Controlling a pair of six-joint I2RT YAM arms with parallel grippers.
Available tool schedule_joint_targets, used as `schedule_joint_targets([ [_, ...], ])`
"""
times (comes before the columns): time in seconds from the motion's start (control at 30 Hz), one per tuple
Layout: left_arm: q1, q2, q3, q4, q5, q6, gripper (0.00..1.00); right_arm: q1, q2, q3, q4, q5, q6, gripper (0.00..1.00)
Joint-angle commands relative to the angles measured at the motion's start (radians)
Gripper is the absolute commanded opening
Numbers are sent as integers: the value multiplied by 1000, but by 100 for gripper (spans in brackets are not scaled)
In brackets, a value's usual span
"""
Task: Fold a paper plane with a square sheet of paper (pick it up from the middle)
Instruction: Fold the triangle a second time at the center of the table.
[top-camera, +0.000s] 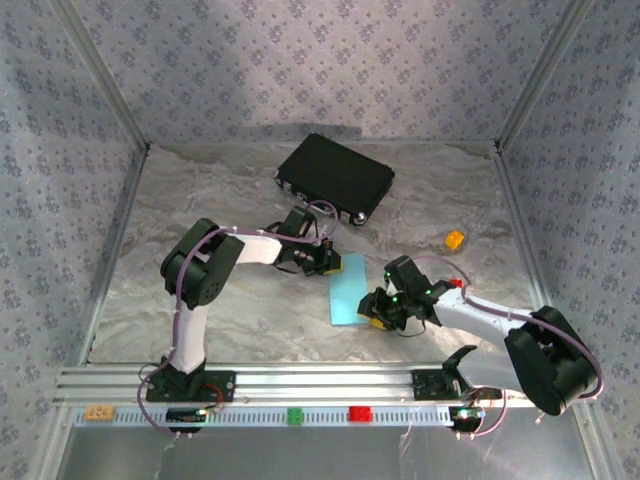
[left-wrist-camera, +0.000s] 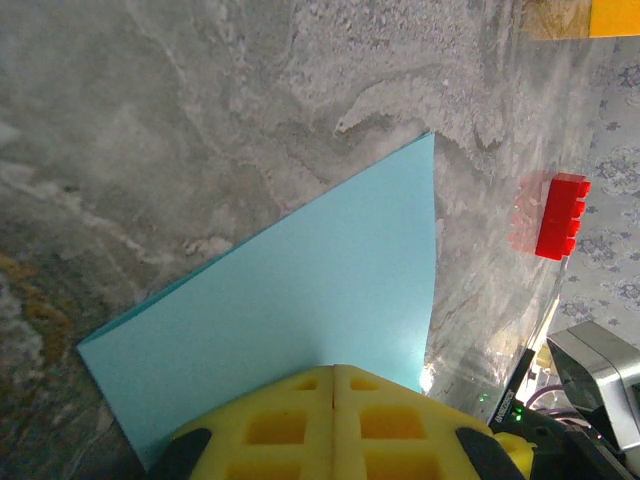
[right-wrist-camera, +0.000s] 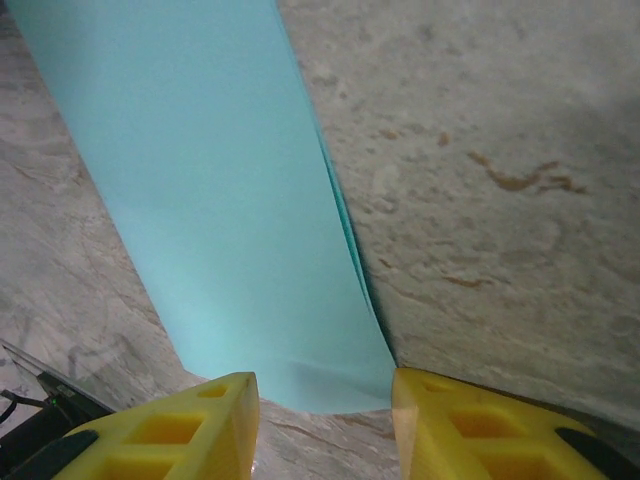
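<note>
Our folded paper sheet (top-camera: 347, 290) runs near-to-far on marbled table (top-camera: 200, 200), patterned walls (top-camera: 320, 60) around. Left gripper (left-wrist-camera: 333, 372) clenched, right gripper (right-wrist-camera: 325, 385) partly closed.

From above, the left gripper (top-camera: 320, 261) covers the far left corner of the paper (top-camera: 350, 290) and the right gripper (top-camera: 380, 309) covers part of its right edge; both sets of jaws are too small there to read. At the left wrist the closed fingers (left-wrist-camera: 290, 425) hide the paper's near end and are cut by the bottom edge; whether they nip the paper or only press on it cannot be told. An orange thing (left-wrist-camera: 585, 18) is cut by the top edge. At the right wrist the paper runs off the top, and the fingers (right-wrist-camera: 165, 430) off the bottom
</note>
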Motion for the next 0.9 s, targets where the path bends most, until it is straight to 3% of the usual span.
schedule_joint_targets([
  [0.0,1,13,-16,-58,-37,1,2,11,-1,33,43,0,2,41],
  [0.23,1,15,-15,-58,-35,1,2,4,-19,27,29,0,-1,41],
  [0.4,2,8,-20,-62,-39,5,2,7,-82,11,-120,42,-18,42],
  [0.87,1,14,-15,-64,-39,5,2,-6,-25,-8,-47,2,-14,43],
])
